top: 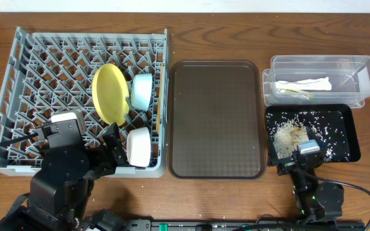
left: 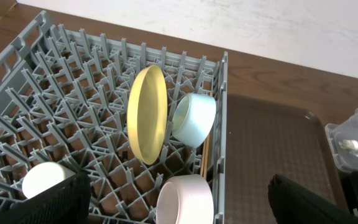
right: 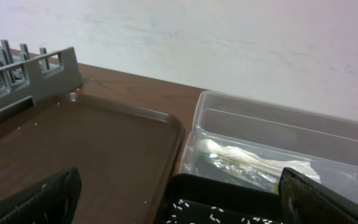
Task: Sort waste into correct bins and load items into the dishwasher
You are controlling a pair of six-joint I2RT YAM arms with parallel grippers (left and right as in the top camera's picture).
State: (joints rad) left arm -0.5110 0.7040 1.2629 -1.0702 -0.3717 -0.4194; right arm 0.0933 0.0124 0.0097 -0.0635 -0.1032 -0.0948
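Left hand [left: 178,180], open and empty, is shown low in frame over the dish rack [left: 73,93], where yellow plate [left: 148,115], blue bowl [left: 194,118] and white dish [top: 138,146] are racked. Right hand [right: 179,173], likewise open, is turned toward the clear tub [right: 278,121] holding the tissue [right: 253,158]. Sorting is judged finished; only retraction remains.

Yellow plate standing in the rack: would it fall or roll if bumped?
Probably not: the yellow plate stands on edge between pegs of the grey rack, which should block rolling. It looks rigid and smooth, so likely slippery to pinch.
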